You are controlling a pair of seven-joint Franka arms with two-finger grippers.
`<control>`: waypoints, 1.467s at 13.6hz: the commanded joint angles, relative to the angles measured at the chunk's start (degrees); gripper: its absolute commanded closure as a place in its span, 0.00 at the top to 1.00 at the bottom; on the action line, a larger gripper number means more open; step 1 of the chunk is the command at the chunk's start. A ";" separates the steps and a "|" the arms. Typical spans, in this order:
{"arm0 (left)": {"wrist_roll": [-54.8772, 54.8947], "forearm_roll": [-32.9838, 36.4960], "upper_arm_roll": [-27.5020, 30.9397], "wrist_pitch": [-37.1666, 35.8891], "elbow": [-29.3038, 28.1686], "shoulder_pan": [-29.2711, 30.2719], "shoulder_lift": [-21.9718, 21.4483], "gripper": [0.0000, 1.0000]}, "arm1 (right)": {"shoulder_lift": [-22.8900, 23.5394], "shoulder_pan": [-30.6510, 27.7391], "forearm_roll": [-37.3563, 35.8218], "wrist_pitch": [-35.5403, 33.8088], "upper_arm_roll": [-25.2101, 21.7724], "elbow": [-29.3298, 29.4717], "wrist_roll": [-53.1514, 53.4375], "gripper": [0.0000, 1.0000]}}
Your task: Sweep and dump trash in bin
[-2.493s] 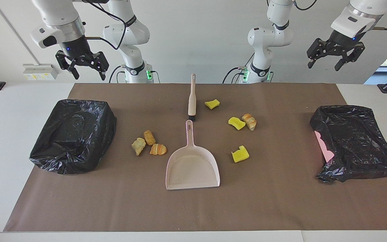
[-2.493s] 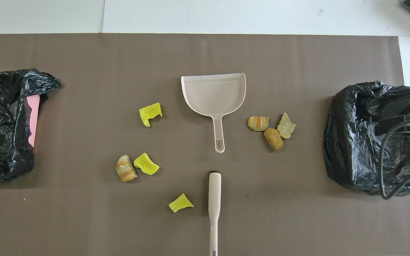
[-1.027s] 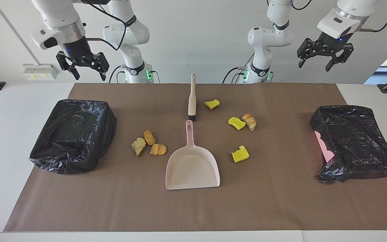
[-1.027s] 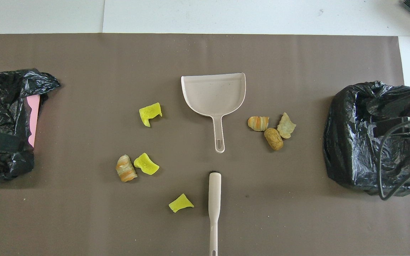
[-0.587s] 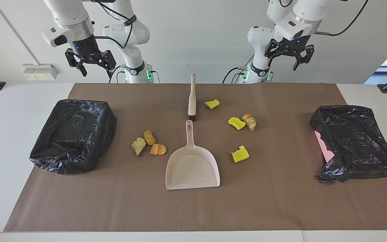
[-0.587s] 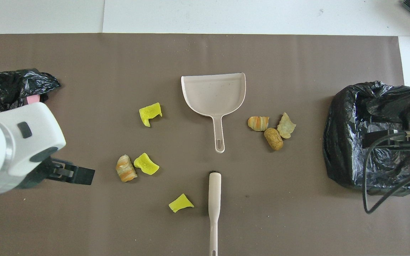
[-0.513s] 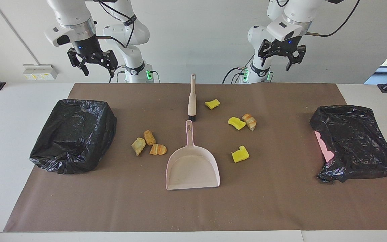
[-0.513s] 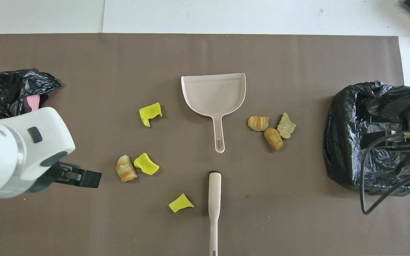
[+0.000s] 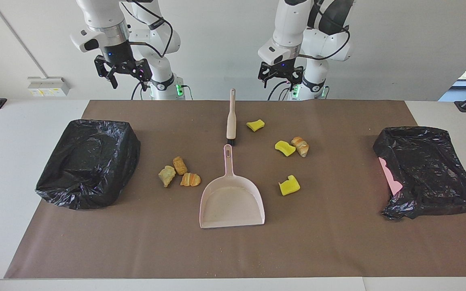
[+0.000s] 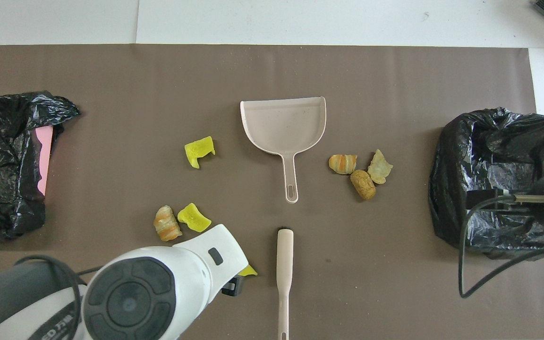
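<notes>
Over robot-side mat edge: left tool (image 9: 280, 77) hangs short of brush (image 9: 230, 117) handle end, jaws wide, empty. Right tool (image 9: 123, 72) high toward right arm's end, wide, empty, waiting.

Step, my read: approach to brush; nothing swept yet. Next: descend, clamp handle.

Trash (image 9: 179, 172) loose on bench mat (image 9: 338, 242): three lumps beside dustpan (image 9: 231, 200), four toward left arm's end. One yellow sponge chunk (image 9: 255, 125) just beside brush, could get bumped. Black-bagged bins (image 9: 87, 161) at both ends.

I see a brown mat (image 9: 338, 242) covering the table (image 9: 6, 169). A white wall box (image 9: 48, 86) sits near the right arm's end.
</notes>
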 commanded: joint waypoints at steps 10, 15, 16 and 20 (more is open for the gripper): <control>-20.75 -0.71 1.11 27.37 -11.72 -20.73 12.28 1.00 | 1.64 -0.70 1.90 1.86 -0.41 1.83 -7.02 1.00; -21.27 -0.71 1.11 27.20 -11.98 -22.41 14.13 0.92 | 1.64 -1.13 1.81 1.33 -0.85 1.83 -8.06 1.00; -21.27 -0.71 1.11 27.11 -12.07 -22.49 14.04 0.81 | 1.55 -1.13 1.81 1.16 -1.46 1.74 -9.11 1.00; -21.10 -3.43 1.11 27.11 -12.33 -22.67 13.95 0.59 | 1.73 -1.92 1.73 1.33 -1.99 1.74 -12.29 1.00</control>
